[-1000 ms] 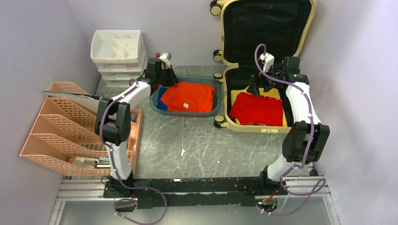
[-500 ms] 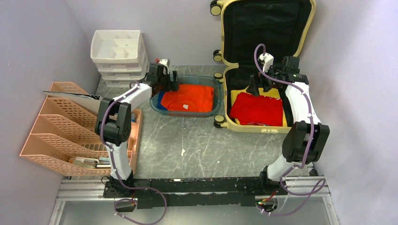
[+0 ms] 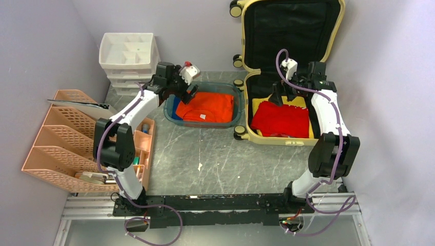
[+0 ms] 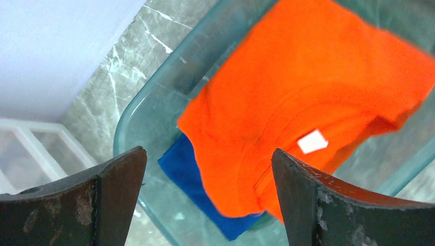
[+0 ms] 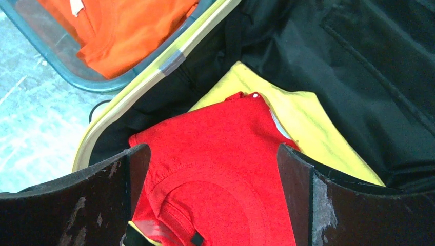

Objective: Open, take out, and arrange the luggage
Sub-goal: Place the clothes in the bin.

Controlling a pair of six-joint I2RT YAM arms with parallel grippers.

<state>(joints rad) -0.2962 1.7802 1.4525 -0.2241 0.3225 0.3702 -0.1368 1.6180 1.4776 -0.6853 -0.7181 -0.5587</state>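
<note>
From above, the luggage (image 3: 295,31) is seen lying open just beyond the right gripper (image 3: 279,97), with its lid propped against the back wall. The left gripper (image 3: 189,96) hangs over the far-left corner of the teal tray (image 3: 205,126).

In the left wrist view, the left gripper (image 4: 206,154) is shown with its jaws spread wide and nothing between them. Below them an orange shirt (image 4: 308,102) lies folded in the tray (image 4: 149,97) on top of a blue garment (image 4: 200,189). It is touched by neither finger.

In the right wrist view, the right gripper (image 5: 213,148) is likewise spread wide and empty. A red shirt (image 5: 220,169) lies directly beneath it on a yellow garment (image 5: 308,133) inside the luggage (image 5: 154,77).

The red shirt is judged to be the next item to be lifted out. The fingers are best lowered straight down and closed on a fold of red cloth alone, so that the yellow layer is not pinched. The black lining beyond the fingers should be avoided.
</note>
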